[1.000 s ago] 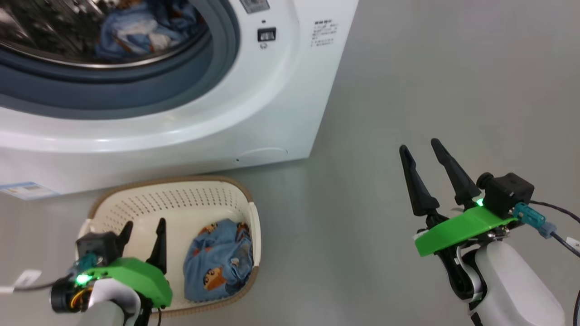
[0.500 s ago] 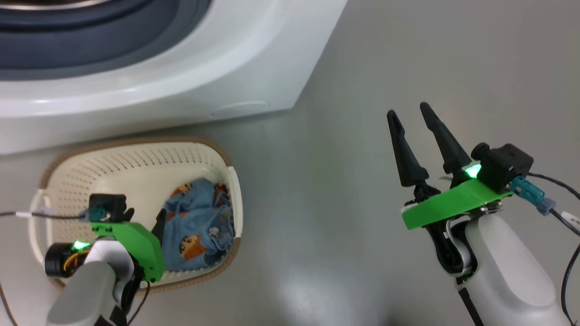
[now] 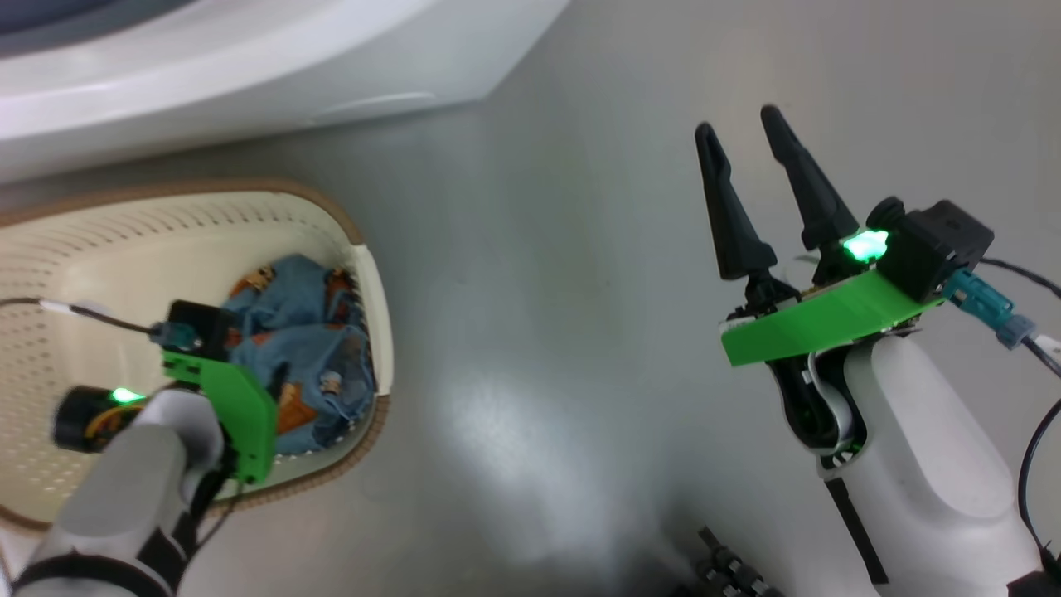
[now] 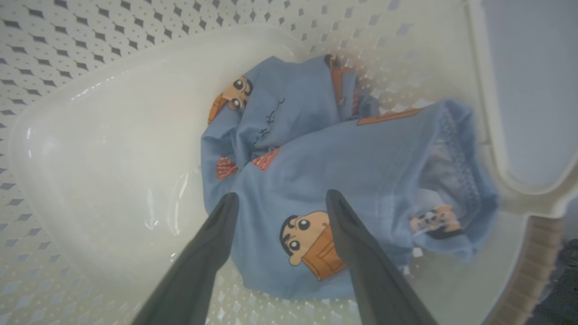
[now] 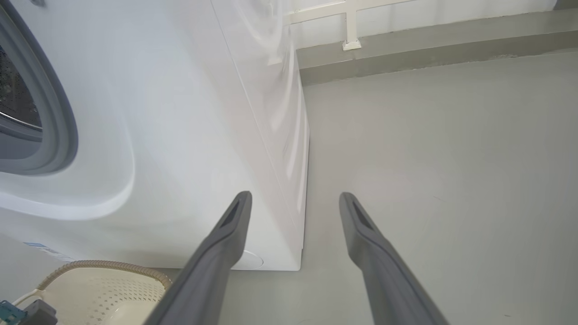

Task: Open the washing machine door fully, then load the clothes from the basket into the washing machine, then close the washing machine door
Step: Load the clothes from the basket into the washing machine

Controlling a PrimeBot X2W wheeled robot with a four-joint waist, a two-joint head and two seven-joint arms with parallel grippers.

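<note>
Clothes [image 4: 325,162] in the basket [image 4: 90,149], just ahead of the left gripper [image 4: 281,195], fingers wide apart, empty.

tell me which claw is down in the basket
The left claw, open over the blue clothes inside the basket; the right claw, also open, hangs over the floor beside the washing machine.
</note>
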